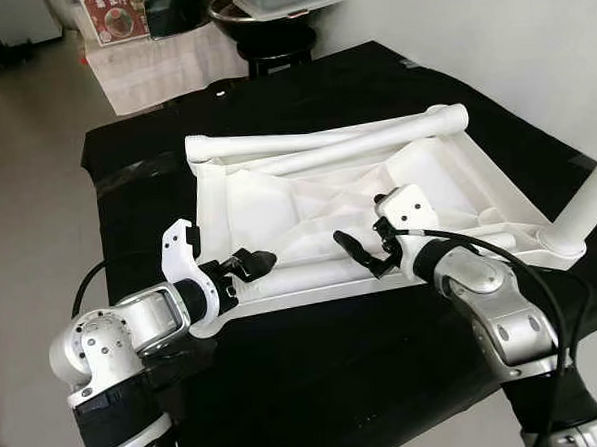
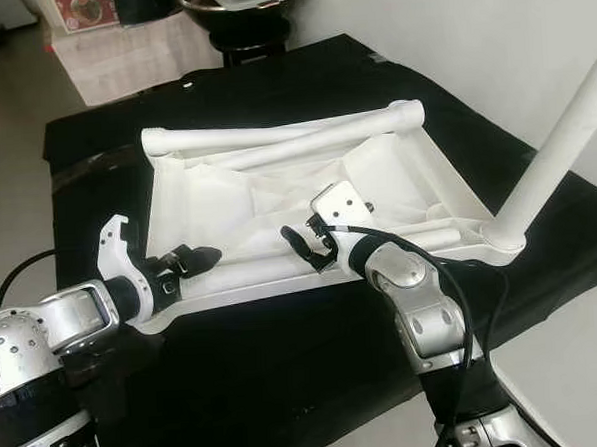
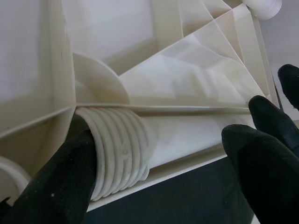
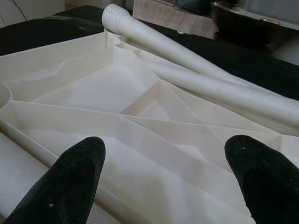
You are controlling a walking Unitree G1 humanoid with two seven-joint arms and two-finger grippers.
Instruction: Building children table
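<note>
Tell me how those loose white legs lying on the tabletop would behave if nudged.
The legs are smooth round tubes, so they would probably roll. They lie across the ribbed underside of the tabletop, whose rim may stop them. They look like hollow plastic, likely light and stiff. One end is threaded, which might give grip.

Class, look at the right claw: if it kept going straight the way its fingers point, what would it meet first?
Most likely the ribbed underside of the white tabletop, which lies just ahead of the open right claw. The loose table legs lie further on; depth is hard to judge.
</note>
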